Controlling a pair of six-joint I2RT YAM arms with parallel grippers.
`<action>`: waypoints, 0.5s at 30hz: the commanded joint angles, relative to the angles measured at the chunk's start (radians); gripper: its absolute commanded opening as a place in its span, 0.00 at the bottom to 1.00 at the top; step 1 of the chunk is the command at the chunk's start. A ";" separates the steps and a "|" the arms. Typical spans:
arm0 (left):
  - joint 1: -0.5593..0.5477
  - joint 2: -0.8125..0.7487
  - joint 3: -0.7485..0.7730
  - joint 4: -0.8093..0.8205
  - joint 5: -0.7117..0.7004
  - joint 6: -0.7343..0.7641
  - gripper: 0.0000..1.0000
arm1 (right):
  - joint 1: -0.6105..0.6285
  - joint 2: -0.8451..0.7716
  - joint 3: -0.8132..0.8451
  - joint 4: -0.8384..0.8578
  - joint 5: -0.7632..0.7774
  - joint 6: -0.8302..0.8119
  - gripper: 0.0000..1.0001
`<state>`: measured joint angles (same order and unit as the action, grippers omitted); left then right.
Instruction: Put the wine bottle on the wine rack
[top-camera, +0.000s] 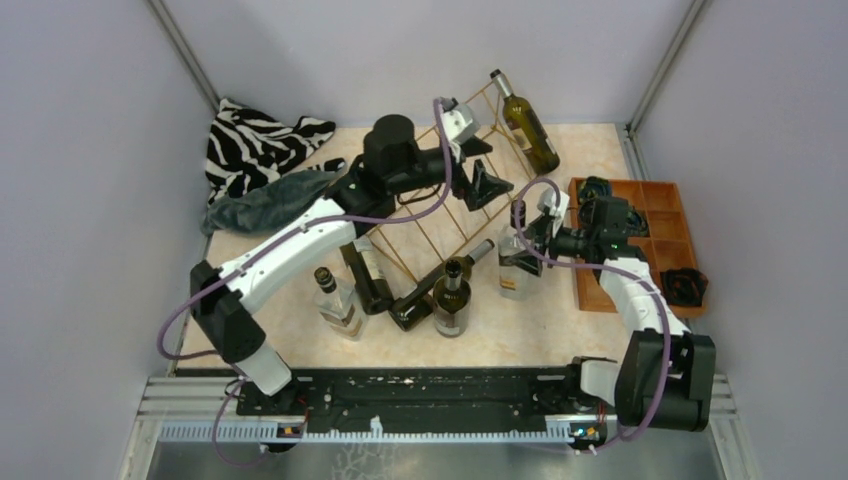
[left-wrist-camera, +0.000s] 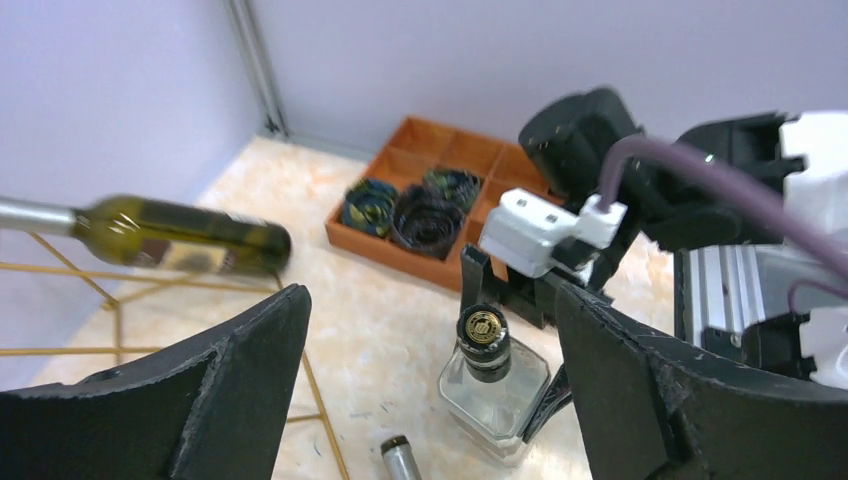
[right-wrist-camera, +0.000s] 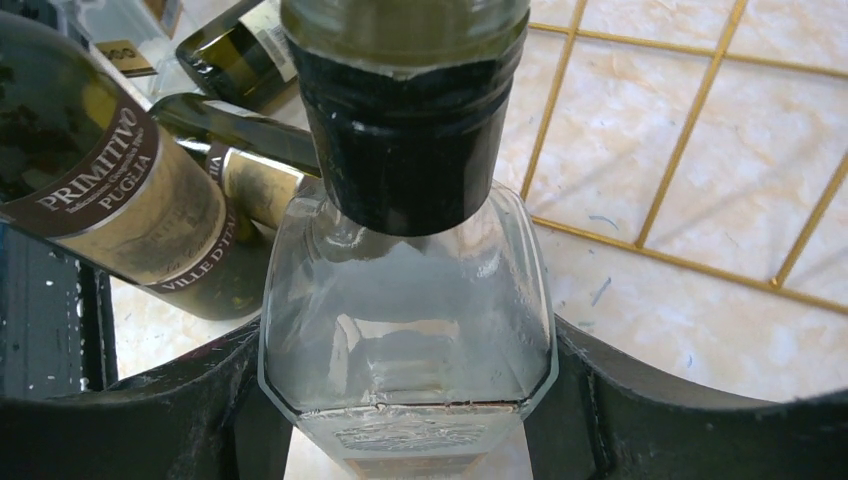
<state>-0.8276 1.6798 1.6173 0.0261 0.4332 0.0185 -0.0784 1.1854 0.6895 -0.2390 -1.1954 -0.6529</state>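
Wine bottle (top-camera: 528, 128) lies tilted on the upper end of the gold wine rack (top-camera: 440, 235), seen from above, with the left claw (top-camera: 495, 168) near it over the rack.

Left wrist view: that claw's jaws stand wide apart with nothing between them, and the wine bottle rests on the gold wires beyond.

Right wrist view: the right claw (right-wrist-camera: 405, 425) is clamped on a clear square bottle (right-wrist-camera: 405, 330) on the worktop (right-wrist-camera: 620, 110).

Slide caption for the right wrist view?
Right gripper shut on the clear square bottle; gold wine rack wires and a Primitivo bottle lie beyond.
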 joint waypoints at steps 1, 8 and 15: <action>0.002 -0.107 -0.015 0.050 -0.066 0.015 0.97 | -0.035 -0.016 0.109 0.069 0.026 0.093 0.00; 0.002 -0.295 -0.153 0.000 -0.078 0.053 0.97 | -0.040 0.052 0.264 0.054 0.153 0.153 0.00; 0.002 -0.473 -0.276 -0.055 -0.115 0.032 0.97 | -0.040 0.170 0.423 0.071 0.263 0.196 0.00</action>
<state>-0.8280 1.2873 1.3819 0.0113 0.3550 0.0532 -0.1123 1.3201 0.9718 -0.2687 -0.9581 -0.4992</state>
